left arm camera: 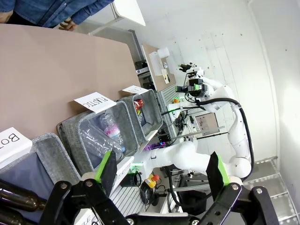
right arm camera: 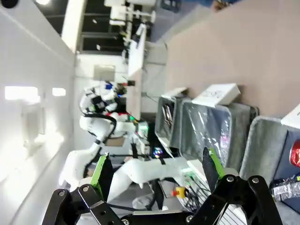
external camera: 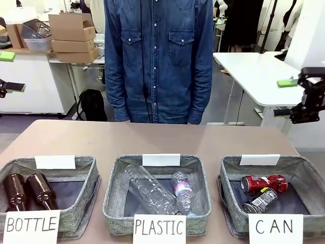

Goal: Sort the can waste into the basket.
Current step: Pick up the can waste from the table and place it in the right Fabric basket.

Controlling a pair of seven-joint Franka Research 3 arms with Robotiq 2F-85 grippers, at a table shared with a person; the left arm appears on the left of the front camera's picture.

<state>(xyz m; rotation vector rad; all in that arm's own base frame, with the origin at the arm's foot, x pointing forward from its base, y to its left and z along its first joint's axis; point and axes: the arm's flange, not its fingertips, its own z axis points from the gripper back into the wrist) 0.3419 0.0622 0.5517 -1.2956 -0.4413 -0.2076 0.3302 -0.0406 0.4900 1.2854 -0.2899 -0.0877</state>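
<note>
The grey woven basket [external camera: 229, 170] signed "CAN" stands at the front right of the table. Inside it lie a dented red can [external camera: 264, 183] and, just in front, a dark can [external camera: 260, 200] with silver ends. My right gripper [external camera: 284, 97] hangs open off the table's right side, high above the basket and apart from it. At the picture's left edge my left gripper [external camera: 9, 71] is open too. In the right wrist view the open fingers [right arm camera: 156, 157] frame a white robot arm, with the red can [right arm camera: 295, 152] at the edge. The left wrist view shows open fingers [left arm camera: 163, 159] holding nothing.
A basket [external camera: 86, 175] signed "BOTTLE" holds two brown bottles [external camera: 28, 190] at the front left. The middle basket [external camera: 114, 188], signed "PLASTIC", holds clear plastic bottles [external camera: 152, 190]. A person in a denim shirt [external camera: 157, 61] stands at the far side. The brown tabletop [external camera: 152, 140] behind the baskets is bare.
</note>
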